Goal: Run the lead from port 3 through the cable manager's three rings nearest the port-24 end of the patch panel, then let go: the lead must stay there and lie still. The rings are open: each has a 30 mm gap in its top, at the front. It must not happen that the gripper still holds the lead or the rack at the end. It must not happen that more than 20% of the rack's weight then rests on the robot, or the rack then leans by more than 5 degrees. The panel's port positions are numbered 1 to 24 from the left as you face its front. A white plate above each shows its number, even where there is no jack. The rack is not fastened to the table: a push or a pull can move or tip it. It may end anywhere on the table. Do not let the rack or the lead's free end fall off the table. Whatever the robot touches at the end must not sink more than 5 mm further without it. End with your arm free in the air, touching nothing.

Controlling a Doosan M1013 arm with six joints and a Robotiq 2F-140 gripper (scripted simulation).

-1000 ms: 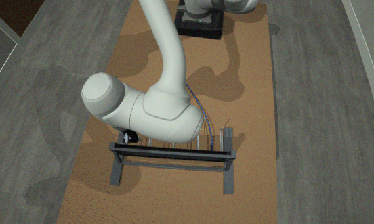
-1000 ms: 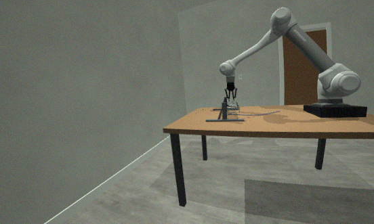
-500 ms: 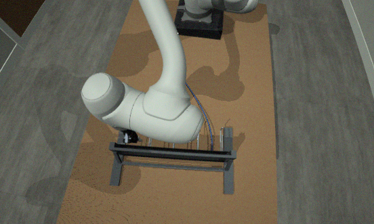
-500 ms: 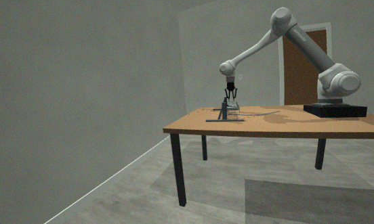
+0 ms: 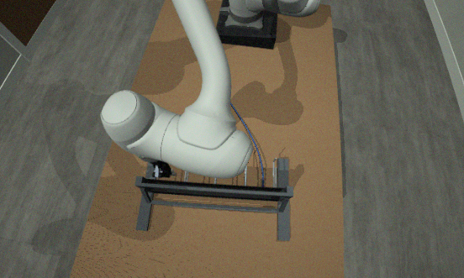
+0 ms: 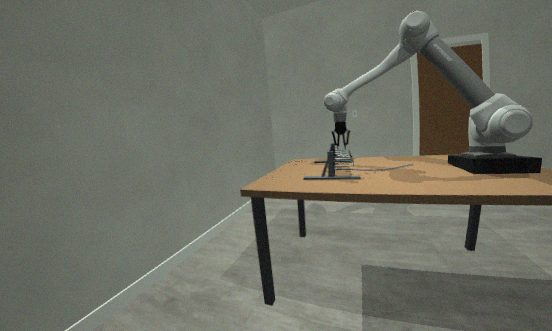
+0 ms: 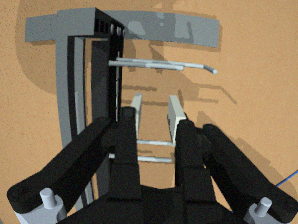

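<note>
The grey rack (image 5: 283, 228) (image 6: 330, 166) (image 7: 62, 95) stands upright on the table. The blue lead (image 5: 257, 149) (image 6: 382, 170) (image 7: 287, 179) runs from the panel near its port-3 end back towards the robot base, partly hidden by the arm. It is not in the rings seen in the wrist view. The end ring (image 7: 165, 65) and another ring (image 7: 159, 159) stick out from the panel front. My gripper (image 6: 341, 145) (image 7: 155, 105) is open a little, empty, pointing down above the rings near the port-24 end, between these two rings in the wrist view. Its fingertips are hidden in the top view.
Other rings (image 5: 245, 176) (image 5: 275, 172) stand along the panel towards the port-3 end. A rack foot (image 7: 200, 32) lies beyond the end ring. The black robot base (image 5: 248, 38) (image 6: 495, 164) is at the table's far end. The table's side edge lies a short way outside the port-24 end.
</note>
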